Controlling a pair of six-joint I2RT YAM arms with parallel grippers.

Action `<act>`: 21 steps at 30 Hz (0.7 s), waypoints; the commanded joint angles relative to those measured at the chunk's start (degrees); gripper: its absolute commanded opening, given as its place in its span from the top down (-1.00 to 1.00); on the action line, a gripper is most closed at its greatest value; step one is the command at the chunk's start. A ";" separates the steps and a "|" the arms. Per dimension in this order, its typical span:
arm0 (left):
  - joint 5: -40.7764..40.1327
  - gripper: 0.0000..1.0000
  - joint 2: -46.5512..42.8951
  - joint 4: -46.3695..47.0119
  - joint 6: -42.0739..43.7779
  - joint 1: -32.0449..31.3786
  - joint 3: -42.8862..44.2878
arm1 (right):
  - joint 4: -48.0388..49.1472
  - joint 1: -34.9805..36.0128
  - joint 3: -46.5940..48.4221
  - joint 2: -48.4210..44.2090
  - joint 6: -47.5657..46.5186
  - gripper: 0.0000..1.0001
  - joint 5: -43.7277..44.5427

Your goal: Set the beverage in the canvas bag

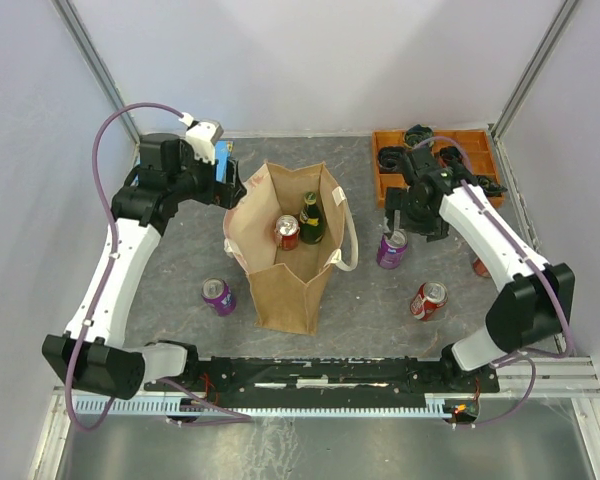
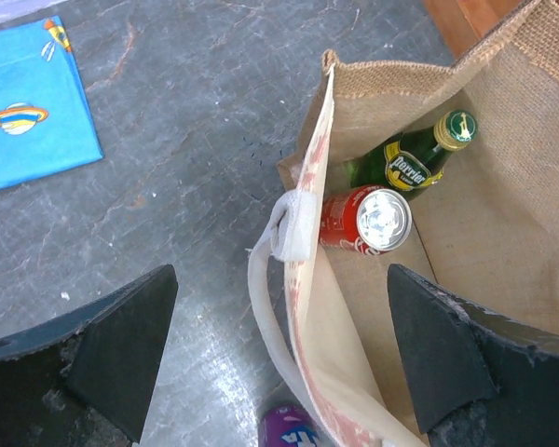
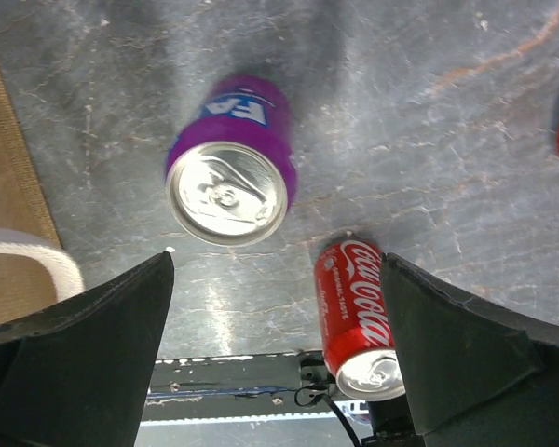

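Observation:
The tan canvas bag (image 1: 288,285) stands open at the table's middle, with a red can (image 1: 287,232) and a green bottle (image 1: 311,220) inside. My left gripper (image 1: 224,186) is open at the bag's left rim. In the left wrist view the bag's wall (image 2: 309,233) and its rope handle (image 2: 264,298) lie between the fingers (image 2: 112,345). My right gripper (image 1: 394,216) is open and empty above an upright purple can (image 1: 391,249), which also shows in the right wrist view (image 3: 231,177). A red Coke can (image 3: 359,321) stands upright near my right fingertip.
Another purple can (image 1: 218,296) stands left of the bag. An orange tray (image 1: 435,145) with black parts sits at the back right. A blue card (image 2: 28,112) lies at the back left. A further red can (image 1: 480,267) is partly hidden by the right arm.

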 commanded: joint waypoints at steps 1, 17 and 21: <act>1.47 -0.99 -3.48 -0.08 -3.52 1.14 -1.73 | 0.40 -0.18 5.37 3.32 -2.14 -0.98 -5.25; 2.66 -0.99 -3.91 -0.09 -3.84 1.29 -3.28 | 5.88 -0.14 -2.05 10.05 -1.85 -0.80 -5.41; 2.98 -0.99 -3.73 0.24 -3.99 1.34 -3.48 | 8.13 -0.10 -3.57 10.50 -1.53 -0.80 -5.32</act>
